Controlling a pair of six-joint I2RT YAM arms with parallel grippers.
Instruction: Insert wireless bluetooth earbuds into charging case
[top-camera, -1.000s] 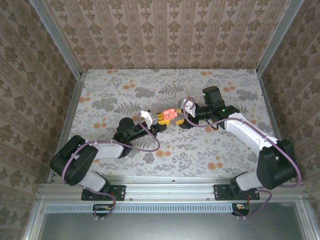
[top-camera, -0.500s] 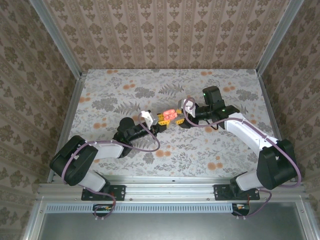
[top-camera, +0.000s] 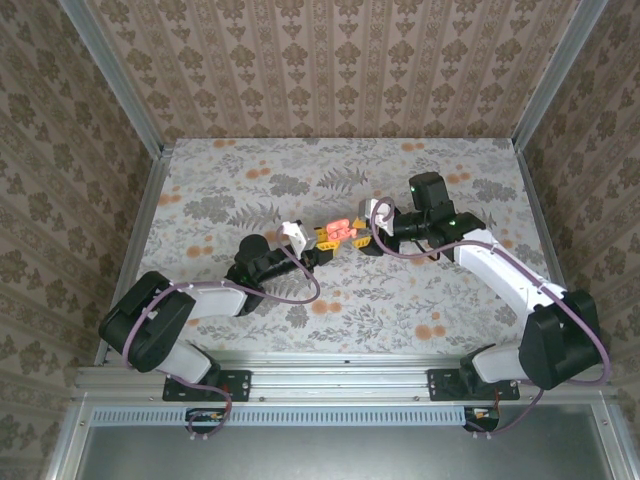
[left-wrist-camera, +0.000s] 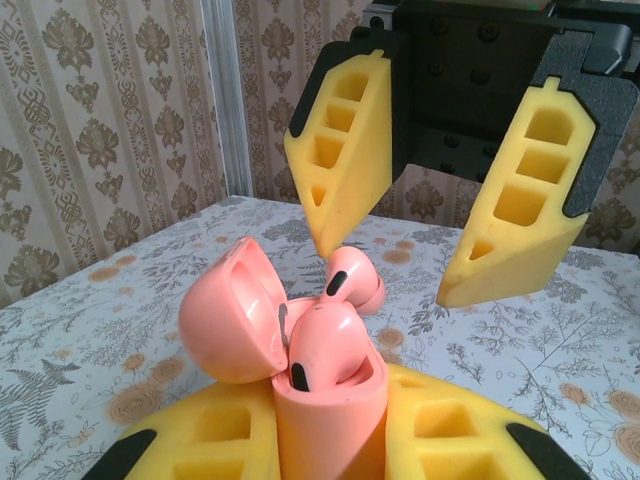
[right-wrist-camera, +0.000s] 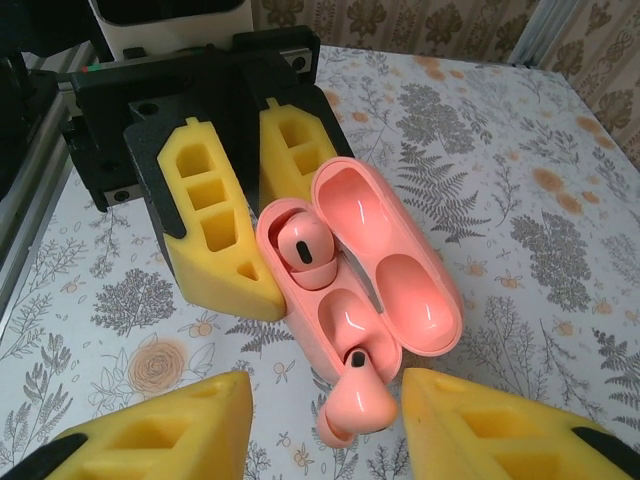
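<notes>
We held the open coral-pink charging case (left-wrist-camera: 330, 420) clamped in the left end effector (top-camera: 322, 240), one earbud (right-wrist-camera: 303, 250) seated, while the second earbud (right-wrist-camera: 355, 405) leaned stem-first on the empty well (right-wrist-camera: 340, 315) between the right end effector (left-wrist-camera: 385, 272)'s parted fingers, likely needing a gentle grip and push down.

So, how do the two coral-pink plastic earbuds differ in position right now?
One coral-pink earbud sits in its well of the open coral-pink charging case; the other earbud rests at the case's end, outside its empty well. The seated one lies near the left gripper; the other lies between the open fingers of the right gripper, untouched. Both share colour and shape.
</notes>
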